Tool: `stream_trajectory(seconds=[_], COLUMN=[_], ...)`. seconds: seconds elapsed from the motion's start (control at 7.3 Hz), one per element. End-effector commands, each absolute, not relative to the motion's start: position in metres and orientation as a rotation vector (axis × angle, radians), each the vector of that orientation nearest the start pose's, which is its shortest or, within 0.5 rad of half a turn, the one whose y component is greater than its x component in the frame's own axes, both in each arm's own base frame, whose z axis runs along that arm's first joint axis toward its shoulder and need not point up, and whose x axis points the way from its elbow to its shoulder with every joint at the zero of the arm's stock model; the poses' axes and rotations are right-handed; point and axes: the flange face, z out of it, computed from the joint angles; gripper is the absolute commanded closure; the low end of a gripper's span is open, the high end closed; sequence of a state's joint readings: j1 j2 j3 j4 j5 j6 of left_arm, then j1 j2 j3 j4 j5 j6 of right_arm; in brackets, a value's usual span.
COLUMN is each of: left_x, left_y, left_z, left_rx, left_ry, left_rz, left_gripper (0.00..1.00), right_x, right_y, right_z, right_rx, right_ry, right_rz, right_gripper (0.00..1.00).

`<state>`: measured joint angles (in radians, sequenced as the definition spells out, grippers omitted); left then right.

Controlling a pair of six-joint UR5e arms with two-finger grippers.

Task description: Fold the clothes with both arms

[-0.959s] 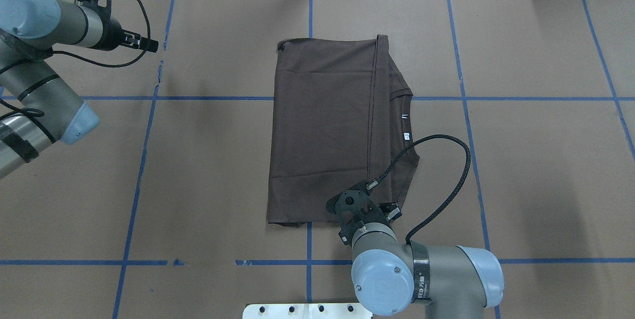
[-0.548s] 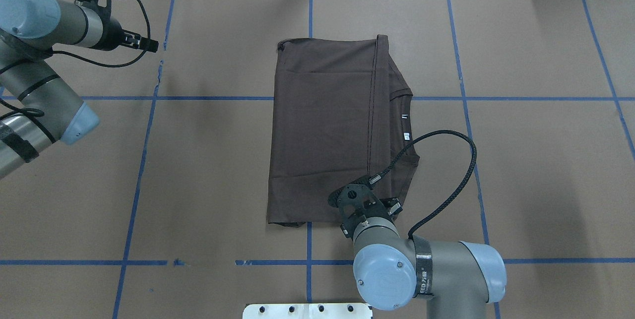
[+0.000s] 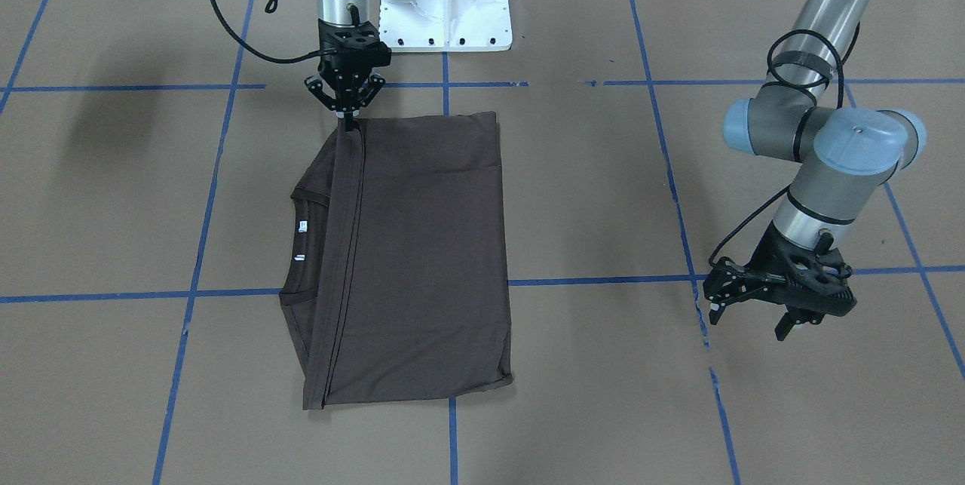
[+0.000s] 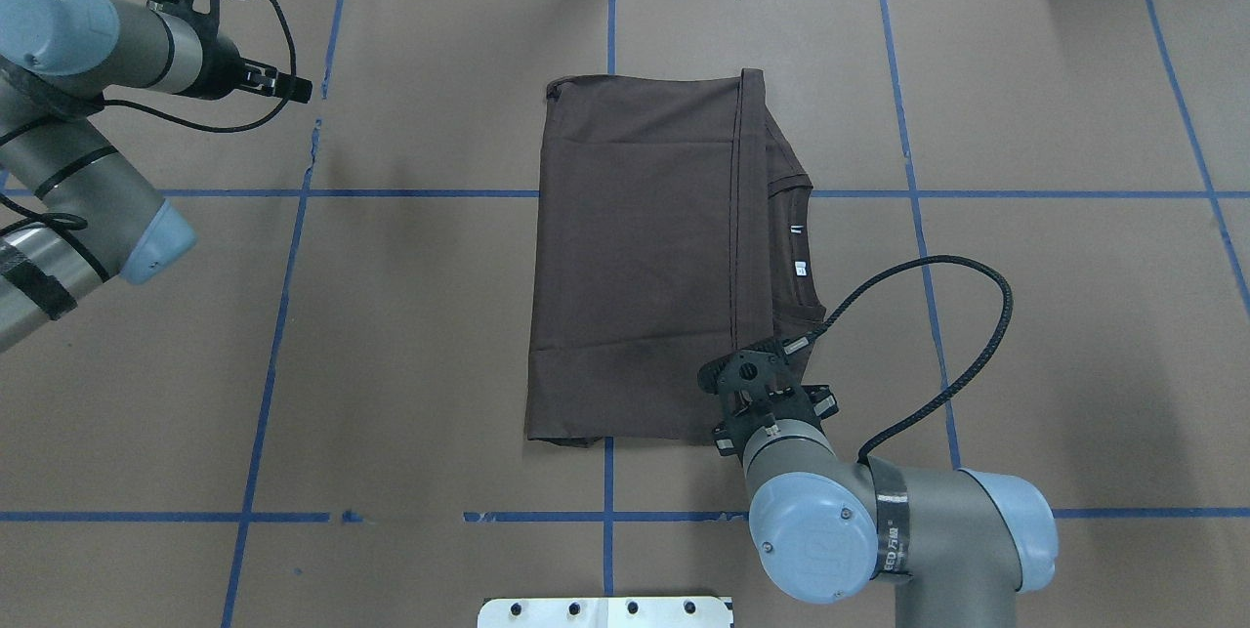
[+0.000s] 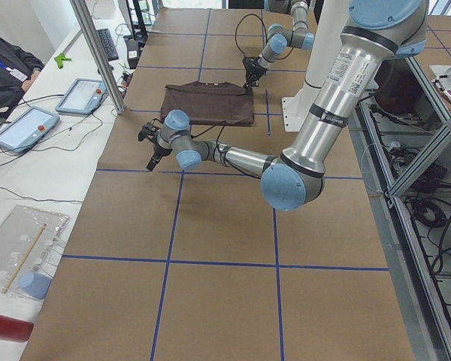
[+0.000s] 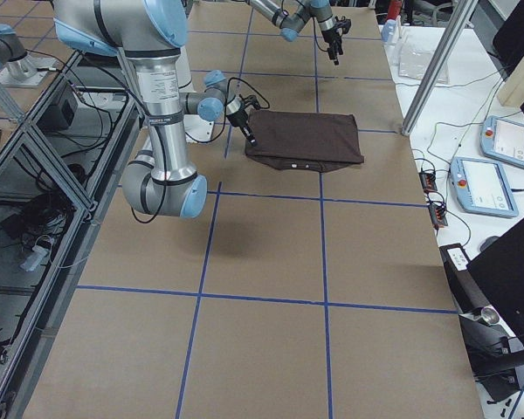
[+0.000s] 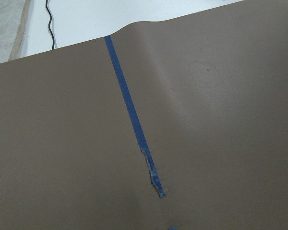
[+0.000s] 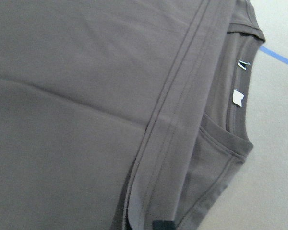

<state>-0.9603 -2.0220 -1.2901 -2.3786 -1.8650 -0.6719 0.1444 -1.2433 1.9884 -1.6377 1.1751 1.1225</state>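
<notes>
Right arm's (image 3: 343,6) jaws are clamped on the hem corner of the folded shirt (image 3: 422,244) nearest the robot; the shirt lies flat mid-surface (image 3: 603,394). Left arm's (image 3: 825,198) jaws stand apart above the surface, well away from the shirt.

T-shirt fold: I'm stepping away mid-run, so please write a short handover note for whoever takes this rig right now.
Right gripper: shut, apparently pinching the T-shirt at the hem corner nearest the robot.
Left gripper: open and empty, hovering over bare table, well clear of the shirt on the robot's left.
Done: the shirt lies folded into a rectangle, with the collar and neck tags showing along its right edge.
Left: probably at least one more fold. The left arm likely has to come in to grip the far corner.
</notes>
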Motion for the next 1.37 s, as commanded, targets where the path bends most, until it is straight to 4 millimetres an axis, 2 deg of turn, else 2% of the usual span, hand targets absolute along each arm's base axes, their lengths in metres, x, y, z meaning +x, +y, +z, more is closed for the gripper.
stream_trajectory(seconds=[0.0,0.55,0.69,0.82,0.96,1.1,1.23], left_x=[0.319,0.319,0.319,0.319,0.319,0.319,0.321], left_y=[-0.639,-0.639,-0.639,-0.639,-0.638,-0.638,-0.633], left_z=[0.449,0.449,0.449,0.448,0.447,0.444,0.436], left_rx=[0.617,0.617,0.618,0.618,0.619,0.621,0.599], left_ry=[0.796,0.796,0.798,0.798,0.799,0.805,0.843], left_rz=[0.087,0.087,0.086,0.086,0.088,0.09,0.113], left_gripper=[0.0,0.0,0.0,0.0,0.0,0.0,0.0], right_x=[-0.52,-0.514,-0.513,-0.513,-0.512,-0.496,-0.467], right_y=[-0.243,-0.209,-0.209,-0.206,-0.206,-0.205,-0.206], right_z=[0.333,0.347,0.348,0.351,0.344,0.316,0.284], right_rx=[0.51,0.463,0.463,0.46,0.452,0.446,0.42], right_ry=[-0.524,-0.55,-0.549,-0.546,-0.563,-0.632,-0.718], right_rz=[-0.061,-0.002,-0.001,-0.008,-0.01,-0.006,0.007], right_gripper=[1.0,1.0,1.0,0.01,0.0,0.0,0.0])
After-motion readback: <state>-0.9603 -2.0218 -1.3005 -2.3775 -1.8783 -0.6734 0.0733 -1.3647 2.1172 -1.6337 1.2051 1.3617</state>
